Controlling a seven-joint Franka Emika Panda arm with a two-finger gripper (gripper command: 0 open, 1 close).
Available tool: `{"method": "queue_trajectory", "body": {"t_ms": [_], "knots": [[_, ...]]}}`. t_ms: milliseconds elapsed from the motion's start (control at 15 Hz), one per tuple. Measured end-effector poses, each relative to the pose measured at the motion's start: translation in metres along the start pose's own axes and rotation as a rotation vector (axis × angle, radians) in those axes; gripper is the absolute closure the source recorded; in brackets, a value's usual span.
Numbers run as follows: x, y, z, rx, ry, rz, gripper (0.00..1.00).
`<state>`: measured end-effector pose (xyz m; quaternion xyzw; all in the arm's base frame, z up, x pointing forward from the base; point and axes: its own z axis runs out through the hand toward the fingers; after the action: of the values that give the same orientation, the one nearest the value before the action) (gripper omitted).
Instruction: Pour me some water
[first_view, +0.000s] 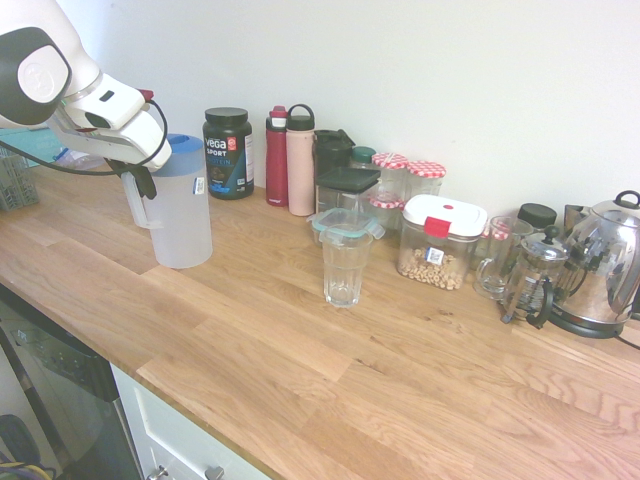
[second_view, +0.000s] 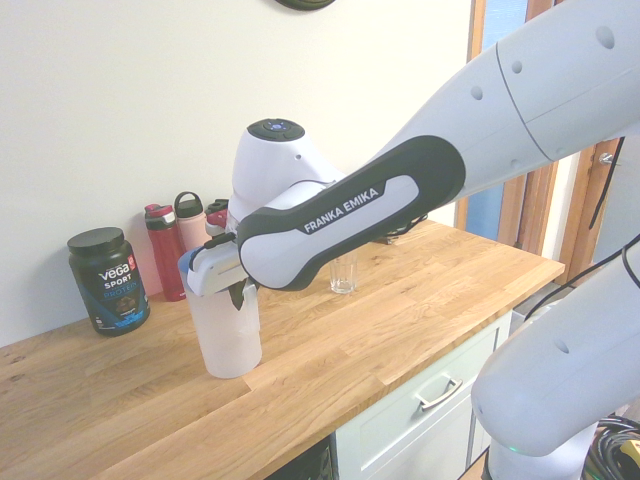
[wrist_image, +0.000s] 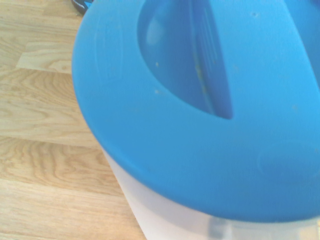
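A translucent white water pitcher (first_view: 185, 225) with a blue lid stands upright on the wooden counter, at the left in the first exterior view. My gripper (first_view: 143, 180) reaches in from the left and is shut on the pitcher's handle near its top. The second exterior view shows the same pitcher (second_view: 230, 340) with my gripper (second_view: 240, 293) at its upper rim. The blue lid (wrist_image: 200, 125) fills the wrist view from close above. An empty clear drinking glass (first_view: 345, 265) stands on the counter to the pitcher's right, and is seen behind the arm as the glass (second_view: 343, 275).
Along the wall stand a black Vega tub (first_view: 228, 152), a red bottle (first_view: 277, 155), a pink bottle (first_view: 300, 160), several jars, a lidded food container (first_view: 438, 245), a French press (first_view: 530, 275) and a steel kettle (first_view: 605, 265). The counter's front edge (first_view: 200, 400) runs diagonally.
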<state>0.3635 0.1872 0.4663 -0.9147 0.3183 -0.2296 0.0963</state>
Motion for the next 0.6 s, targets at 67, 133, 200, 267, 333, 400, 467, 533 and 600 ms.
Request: {"method": "queue_trajectory", "body": {"t_ms": [67,133,200,267,333,400,467,533,600], "knots": [[0.002,0.001,-0.001,-0.002,-0.002,-0.003,1.0],[0.005,0.002,-0.005,-0.007,-0.01,-0.008,1.0],[0.008,0.004,-0.012,-0.008,-0.021,-0.014,1.0],[0.015,0.008,-0.025,-0.005,-0.034,-0.024,1.0],[0.022,0.014,-0.044,-0.002,-0.049,-0.036,1.0],[0.028,0.025,-0.064,-0.007,-0.07,-0.061,1.0],[0.033,0.041,-0.084,-0.014,-0.109,-0.102,1.0],[0.039,0.06,-0.1,-0.017,-0.162,-0.148,1.0],[0.048,0.081,-0.113,-0.014,-0.222,-0.185,1.0]]}}
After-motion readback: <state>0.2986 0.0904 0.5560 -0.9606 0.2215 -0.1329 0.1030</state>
